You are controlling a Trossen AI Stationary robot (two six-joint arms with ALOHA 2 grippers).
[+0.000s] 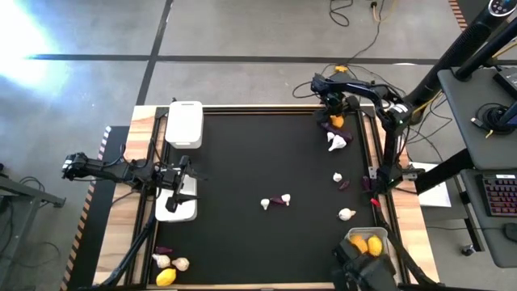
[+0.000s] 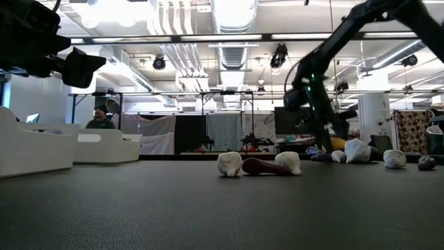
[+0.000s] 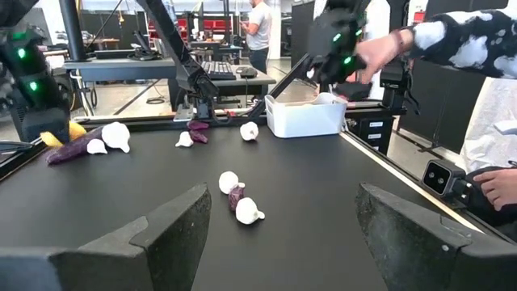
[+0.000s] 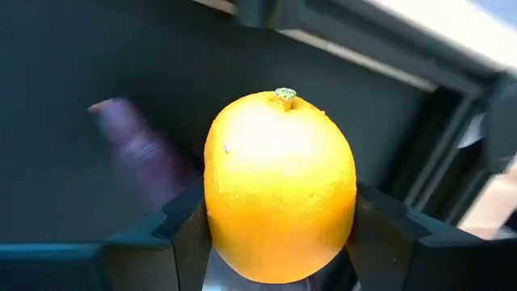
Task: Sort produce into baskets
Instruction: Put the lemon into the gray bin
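Note:
My right gripper (image 1: 335,115) is at the table's far right corner, shut on an orange fruit (image 4: 279,186). A purple eggplant (image 4: 137,153) and white garlic bulbs (image 1: 337,141) lie close by it. My left gripper (image 3: 279,218) is open and empty, and hovers over a white basket (image 1: 176,204) at the left edge. A second white basket (image 1: 184,123) stands at the far left. A third basket (image 1: 367,242) at the near right holds yellow and orange fruits. Two garlic bulbs and an eggplant (image 1: 277,201) lie at mid-table. My right gripper pinches the orange fruit by its two opposite sides (image 4: 214,218) between its two fingers, the stem end (image 4: 283,95) free beyond them. The fingers slant down from the table's far right side. Whether the fruit is clear of the table, I cannot tell.
Garlic bulbs (image 1: 346,214) and an eggplant (image 1: 344,184) lie along the right side. Garlic, an eggplant and a yellow fruit (image 1: 166,277) lie at the near left corner. A person's hand (image 3: 380,52) shows over the near right basket in the left wrist view.

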